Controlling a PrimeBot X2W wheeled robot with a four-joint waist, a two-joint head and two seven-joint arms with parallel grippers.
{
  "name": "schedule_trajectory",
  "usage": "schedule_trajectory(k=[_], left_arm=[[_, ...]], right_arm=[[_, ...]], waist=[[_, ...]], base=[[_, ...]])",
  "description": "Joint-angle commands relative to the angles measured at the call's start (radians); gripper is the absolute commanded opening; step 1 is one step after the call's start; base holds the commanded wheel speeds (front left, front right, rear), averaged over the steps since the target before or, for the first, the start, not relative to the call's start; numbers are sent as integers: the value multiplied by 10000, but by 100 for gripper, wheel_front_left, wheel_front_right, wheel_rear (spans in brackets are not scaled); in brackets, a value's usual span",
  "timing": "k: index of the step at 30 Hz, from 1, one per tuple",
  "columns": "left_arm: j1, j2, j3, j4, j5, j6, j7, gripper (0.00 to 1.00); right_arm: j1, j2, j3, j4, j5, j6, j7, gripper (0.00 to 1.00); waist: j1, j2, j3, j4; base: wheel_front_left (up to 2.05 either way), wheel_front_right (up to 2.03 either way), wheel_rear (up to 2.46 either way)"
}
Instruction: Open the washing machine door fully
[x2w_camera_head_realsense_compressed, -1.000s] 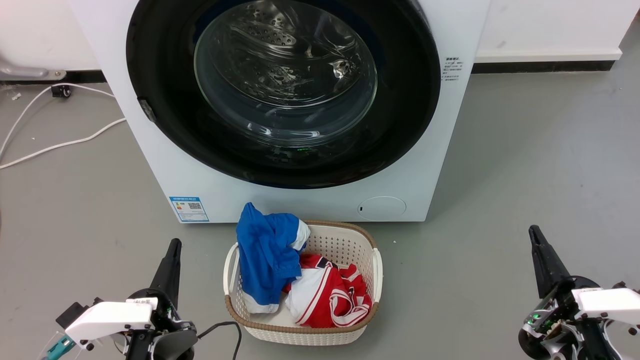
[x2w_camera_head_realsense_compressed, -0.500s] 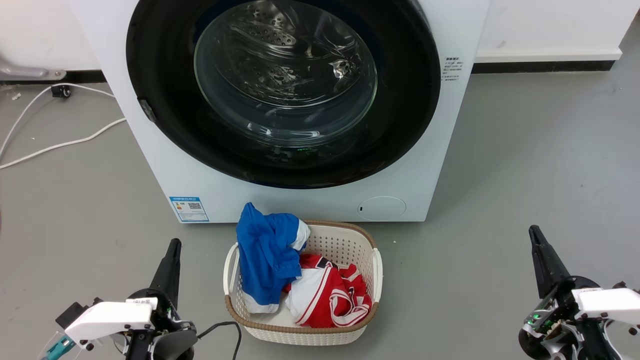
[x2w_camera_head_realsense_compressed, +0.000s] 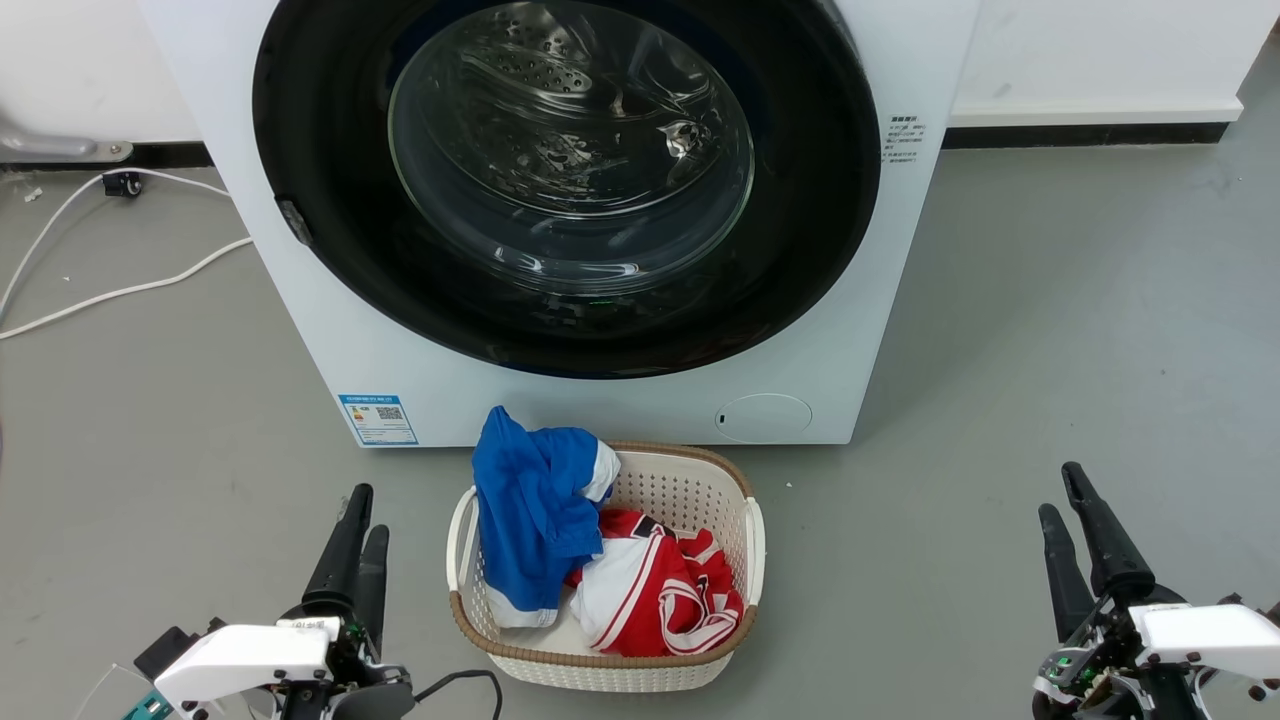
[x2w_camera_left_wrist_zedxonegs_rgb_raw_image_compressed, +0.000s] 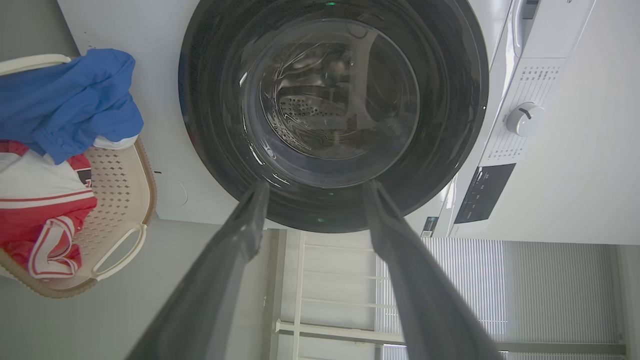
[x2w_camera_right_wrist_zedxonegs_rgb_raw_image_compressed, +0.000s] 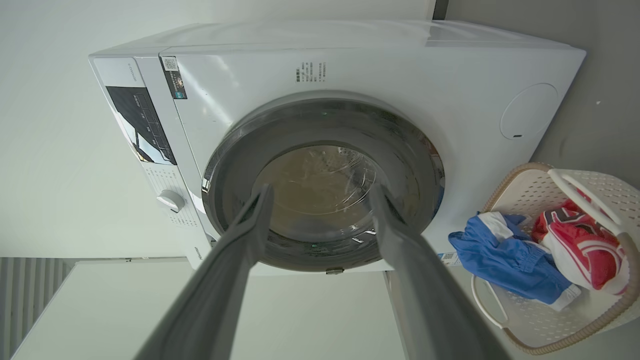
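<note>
Both pairs of jaws stand apart and hold nothing, which suits a start: neither arm is at the door (x2w_camera_head_realsense_compressed: 310, 150) yet. From the head, the left fingers (x2w_camera_head_realsense_compressed: 345, 545) and right fingers (x2w_camera_head_realsense_compressed: 1100, 535) rise low at either side over the grey floor (x2w_camera_head_realsense_compressed: 1050, 300), well apart from the washer (x2w_camera_head_realsense_compressed: 600, 410). Its door, a broad glossy black ring round a bulging clear glass bowl, sits shut and flush on the white front, with the steel drum's holes showing through. A small grey tab (x2w_camera_head_realsense_compressed: 292, 220) on the ring's left edge is probably the catch, so the left arm looks the likelier one to pull. A cream perforated basket (x2w_camera_head_realsense_compressed: 752, 530) stands just before the washer, a blue top (x2w_camera_head_realsense_compressed: 530, 500) draped over its rim and a red-and-white top (x2w_camera_head_realsense_compressed: 660, 590) inside; judged from here, it may crowd the door's swing

Left wrist: the two dark tapered fingers frame the ring's edge, aimed squarely at it but short of touching; a round white dial (x2w_camera_left_wrist_zedxonegs_rgb_raw_image_compressed: 522, 117) sits on the panel

Right wrist: the same gap between fingers, the glass between them, a round flap (x2w_camera_right_wrist_zedxonegs_rgb_raw_image_compressed: 529, 111) in the washer's corner
</note>
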Motion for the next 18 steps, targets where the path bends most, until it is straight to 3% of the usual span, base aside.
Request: schedule_trajectory(k=[1, 9, 18], left_arm=[[-173, 23, -81, -250, 98, -7, -86, 100], [-115, 21, -230, -850, 945, -11, -481, 100], [-123, 145, -645, -1258, 3500, -14, -859, 100]], right_arm=[[-104, -16, 59, -282, -138, 2, -81, 100], [32, -117, 325, -635, -1051, 4, -486, 100], [109, -271, 534, -1079, -3182, 6, -869, 100]], waist=[[0, 0, -4, 3], [0, 0, -33, 46], [0, 0, -54, 89]], base=[[0, 0, 0], [0, 0, 0], [0, 0, 0]])
